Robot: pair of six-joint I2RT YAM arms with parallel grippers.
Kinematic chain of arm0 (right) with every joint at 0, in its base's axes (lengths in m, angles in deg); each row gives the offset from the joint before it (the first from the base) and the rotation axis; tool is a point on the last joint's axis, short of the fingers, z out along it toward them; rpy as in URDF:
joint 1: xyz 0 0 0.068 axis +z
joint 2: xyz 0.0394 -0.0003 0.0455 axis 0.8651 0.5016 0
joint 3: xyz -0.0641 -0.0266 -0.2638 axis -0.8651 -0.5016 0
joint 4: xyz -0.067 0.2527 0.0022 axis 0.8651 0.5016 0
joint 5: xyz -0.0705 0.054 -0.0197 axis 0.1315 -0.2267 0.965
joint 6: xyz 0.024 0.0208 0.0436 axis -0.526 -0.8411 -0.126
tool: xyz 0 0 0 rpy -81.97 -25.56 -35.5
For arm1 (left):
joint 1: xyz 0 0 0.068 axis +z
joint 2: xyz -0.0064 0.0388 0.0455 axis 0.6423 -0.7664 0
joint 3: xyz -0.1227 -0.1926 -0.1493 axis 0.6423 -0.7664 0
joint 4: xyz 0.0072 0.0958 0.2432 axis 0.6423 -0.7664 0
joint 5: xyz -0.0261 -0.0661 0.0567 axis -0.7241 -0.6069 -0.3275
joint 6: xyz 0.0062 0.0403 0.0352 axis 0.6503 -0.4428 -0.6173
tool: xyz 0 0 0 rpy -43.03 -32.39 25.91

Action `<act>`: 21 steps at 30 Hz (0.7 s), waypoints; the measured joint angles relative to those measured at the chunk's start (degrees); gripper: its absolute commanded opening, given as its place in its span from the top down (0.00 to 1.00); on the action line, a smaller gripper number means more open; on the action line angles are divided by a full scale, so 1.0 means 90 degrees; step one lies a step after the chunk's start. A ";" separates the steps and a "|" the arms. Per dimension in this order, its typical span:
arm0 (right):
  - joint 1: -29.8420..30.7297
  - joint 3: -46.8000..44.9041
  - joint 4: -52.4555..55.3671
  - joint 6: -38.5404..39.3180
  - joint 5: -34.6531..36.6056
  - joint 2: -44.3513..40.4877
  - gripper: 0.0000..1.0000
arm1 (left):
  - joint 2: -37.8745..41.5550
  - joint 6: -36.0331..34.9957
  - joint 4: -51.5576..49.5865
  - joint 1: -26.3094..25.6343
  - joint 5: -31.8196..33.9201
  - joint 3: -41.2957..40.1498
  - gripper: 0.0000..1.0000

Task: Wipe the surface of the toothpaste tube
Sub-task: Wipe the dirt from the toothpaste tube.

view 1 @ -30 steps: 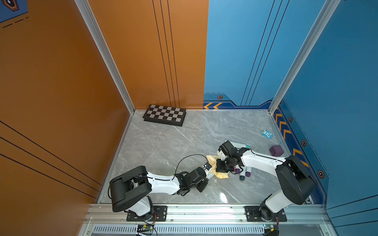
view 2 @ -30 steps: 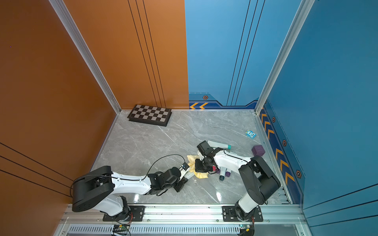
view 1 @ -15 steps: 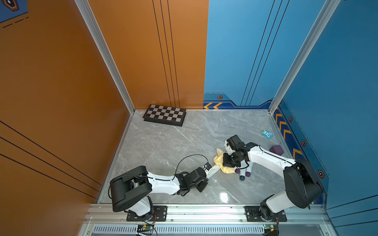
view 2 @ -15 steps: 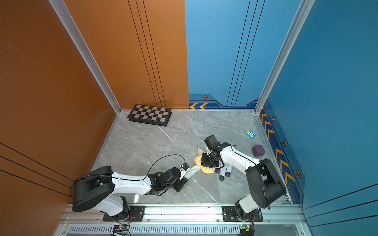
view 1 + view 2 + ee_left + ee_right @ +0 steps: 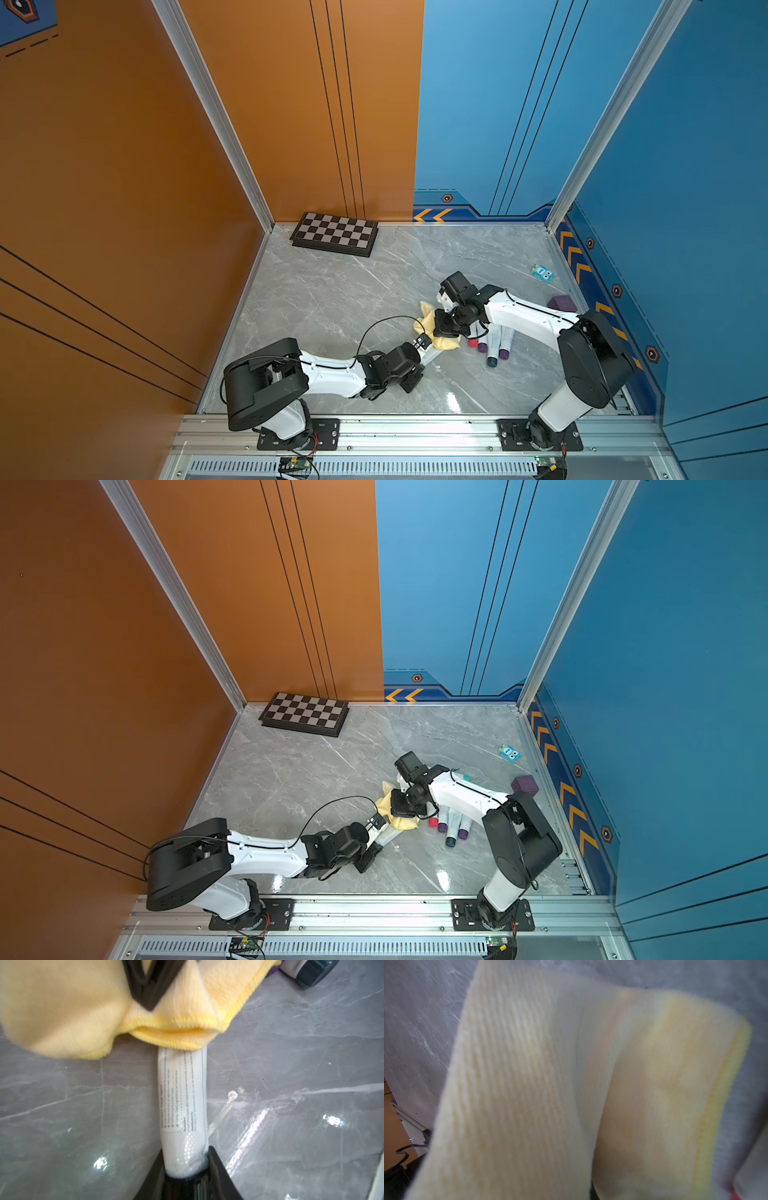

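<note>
No word or number could be read with certainty. Fine black print in several lines was seen on the white tube, but it was too blurred to be made out. Two yellow chevrons were marked on the blue strip at the foot of the back wall. Further chevrons were marked along the side wall, with hexagon marks near them.
</note>
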 measured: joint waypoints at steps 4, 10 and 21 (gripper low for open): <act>0.0187 -0.0260 -0.0406 -0.0243 -0.0172 0.0131 1.00 | 0.0017 -0.0007 -0.0051 -0.0024 0.0017 -0.0005 0.81; 0.0294 -0.0546 -0.0833 -0.0398 0.0138 0.0078 1.00 | 0.0022 0.0010 -0.0066 -0.0029 0.0032 -0.0002 0.81; 0.0019 -0.1273 -0.0797 -0.0345 0.1807 -0.0721 1.00 | -0.0010 -0.0136 0.0012 -0.0119 -0.0114 0.0000 0.81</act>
